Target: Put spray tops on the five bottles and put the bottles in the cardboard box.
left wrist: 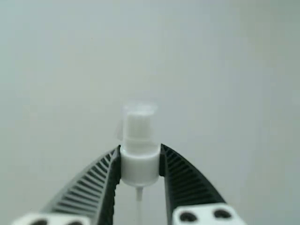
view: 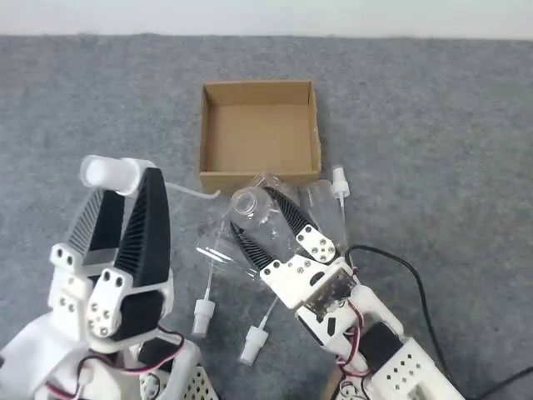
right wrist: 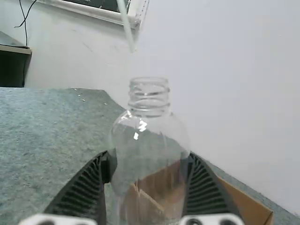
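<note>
My left gripper is raised at the table's left front, shut on a white spray top whose thin dip tube trails toward the box. My right gripper is shut on a clear uncapped bottle, held with its open neck up, just in front of the cardboard box. More clear bottles lie on the carpet around the right gripper. Loose spray tops rest on the carpet: one, another, and a third by the box's corner.
Grey carpet covers the table. The cardboard box stands open with nothing inside. A black cable runs along the right arm. The end of the held top's tube hangs above the bottle in the right wrist view.
</note>
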Robot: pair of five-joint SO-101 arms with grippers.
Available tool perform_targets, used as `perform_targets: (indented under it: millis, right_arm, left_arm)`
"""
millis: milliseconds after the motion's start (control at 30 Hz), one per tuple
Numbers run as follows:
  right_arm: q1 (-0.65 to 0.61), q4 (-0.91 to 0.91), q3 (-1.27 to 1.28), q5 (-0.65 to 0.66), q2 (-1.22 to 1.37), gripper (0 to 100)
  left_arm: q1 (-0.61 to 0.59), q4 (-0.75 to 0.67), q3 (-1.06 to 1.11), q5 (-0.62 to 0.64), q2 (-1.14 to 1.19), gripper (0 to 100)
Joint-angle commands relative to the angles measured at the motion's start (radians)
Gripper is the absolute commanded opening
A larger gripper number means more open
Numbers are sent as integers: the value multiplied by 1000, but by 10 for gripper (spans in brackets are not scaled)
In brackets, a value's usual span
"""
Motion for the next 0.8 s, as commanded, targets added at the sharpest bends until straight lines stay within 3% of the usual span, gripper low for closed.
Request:
perform_targets:
  millis: [0, 767]
  right_arm:
    - [-22, 1, 20, 18, -12, 7]
    - [-18, 2, 20, 20, -21, 7]
  left_arm:
    - [37, 12, -4, 9, -21, 12]
    - [101, 11, 156, -12, -21, 12]
